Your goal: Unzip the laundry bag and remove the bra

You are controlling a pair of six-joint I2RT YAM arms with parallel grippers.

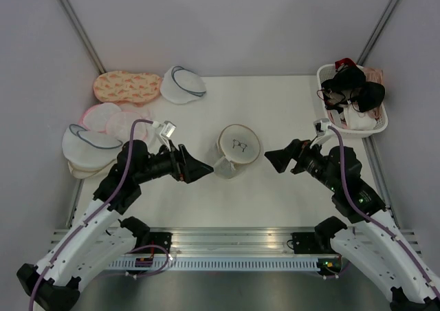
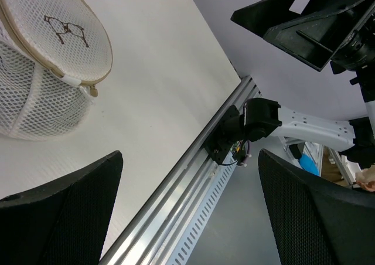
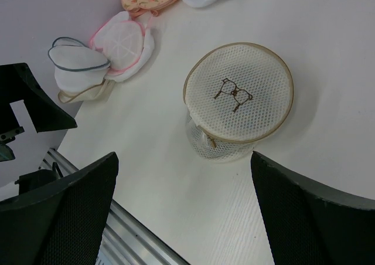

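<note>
Centre of the white table (image 1: 289,111) is occupied by one laundry bag (image 1: 238,149), a round mesh drum with a tan rim, set with its flat face upward and slightly tilted; one small dark bra drawing (image 3: 232,93) is printed on that face; one zipper pull (image 2: 92,89) is seen hanging at the rim, and the zip appears closed; what lies inside cannot be made out through the mesh.

Two grippers are counted, one at each side of the bag and neither touching it; the left gripper (image 1: 206,168) is held wide apart just to the left of the bag, and the right gripper (image 1: 270,159) is likewise spread wide a little to the right, nothing being held by either.

At the left of the overhead view several other pouches are gathered: one orange patterned pouch (image 1: 127,86); two grey-rimmed white ones, an upper pouch (image 1: 182,84) and a lower pouch (image 1: 88,140); at least two pink-rimmed pouches (image 1: 113,120), overlapping.

One white basket (image 1: 377,125) is placed at the upper right; black garments (image 1: 354,85) are piled in it, too tangled to be counted.
</note>
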